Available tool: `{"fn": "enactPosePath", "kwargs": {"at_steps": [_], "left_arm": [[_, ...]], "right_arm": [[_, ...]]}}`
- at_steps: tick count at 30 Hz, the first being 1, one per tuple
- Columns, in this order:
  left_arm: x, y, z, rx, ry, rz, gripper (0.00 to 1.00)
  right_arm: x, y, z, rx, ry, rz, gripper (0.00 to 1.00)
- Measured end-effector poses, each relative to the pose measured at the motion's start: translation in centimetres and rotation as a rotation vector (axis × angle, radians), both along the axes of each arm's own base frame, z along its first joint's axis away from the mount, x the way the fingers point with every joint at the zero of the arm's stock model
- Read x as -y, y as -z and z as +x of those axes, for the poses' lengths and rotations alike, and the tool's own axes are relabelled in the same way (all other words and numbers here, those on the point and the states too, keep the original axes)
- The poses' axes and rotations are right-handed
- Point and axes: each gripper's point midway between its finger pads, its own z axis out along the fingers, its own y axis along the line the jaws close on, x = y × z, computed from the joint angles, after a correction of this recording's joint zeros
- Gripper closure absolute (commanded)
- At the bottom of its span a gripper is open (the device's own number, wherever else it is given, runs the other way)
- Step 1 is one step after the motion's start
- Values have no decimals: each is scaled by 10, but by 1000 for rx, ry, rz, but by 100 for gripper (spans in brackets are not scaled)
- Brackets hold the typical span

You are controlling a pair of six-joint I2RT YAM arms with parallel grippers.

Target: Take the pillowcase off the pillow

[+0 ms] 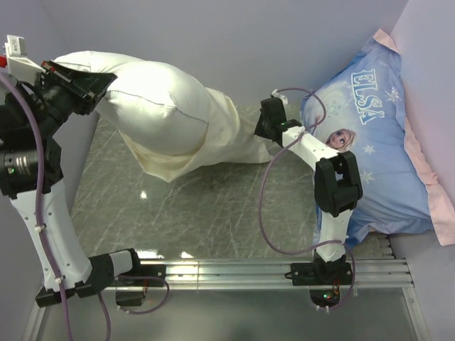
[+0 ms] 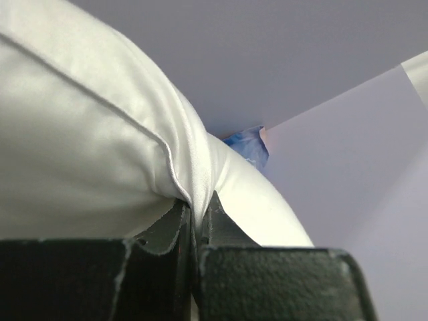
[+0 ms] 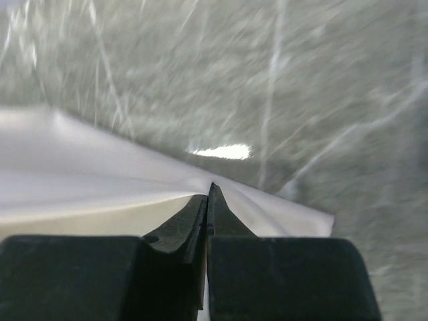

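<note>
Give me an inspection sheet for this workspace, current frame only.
Surface: grey marbled table with glare spots; metal rail at the near edge.
Job's things: pillow raised at its left end, partly out of the pillowcase; the cream fabric is stretched toward the right and held up off the table.
Clutter: blue Elsa-printed pillow at the right side.
End effectors: left end effector shut on the pillow edge; right end effector shut on a pillowcase corner.
Cables: purple cable loops loose off the right arm; another runs along the left arm.
Surroundings: pale walls; nothing else seen.
</note>
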Motion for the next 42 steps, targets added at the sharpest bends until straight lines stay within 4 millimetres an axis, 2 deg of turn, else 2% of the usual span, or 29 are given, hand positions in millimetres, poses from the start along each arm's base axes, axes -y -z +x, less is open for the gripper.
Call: {"fn": "enactPosePath", "kwargs": {"at_steps": [5,10,14,20,27,34,37,42], "left_arm": [[8,-17,-32,63,2,14,100],[5,-17,-40,71,-32,28,100],[1,-11,-41,49,-66,39,100],[0,-5,-49,28,-86,47,100],[5,0,-74,30,-106,70,100],[11,-4,-93,63,-96,80,99],[10,-4,-96,69,-106,85,100],[9,3,-99,42,-119,87,100]], "right_arm": [[32,-32,24,27,80,19,100],[35,-76,52,100,101,42,100],[40,-95,69,129,120,48,100],[52,-95,85,124,146,41,100],[48,-101,104,145,130,27,100],[46,-99,107,149,118,19,100],[43,-95,112,147,109,27,100],[37,-74,117,117,88,32,100]]}}
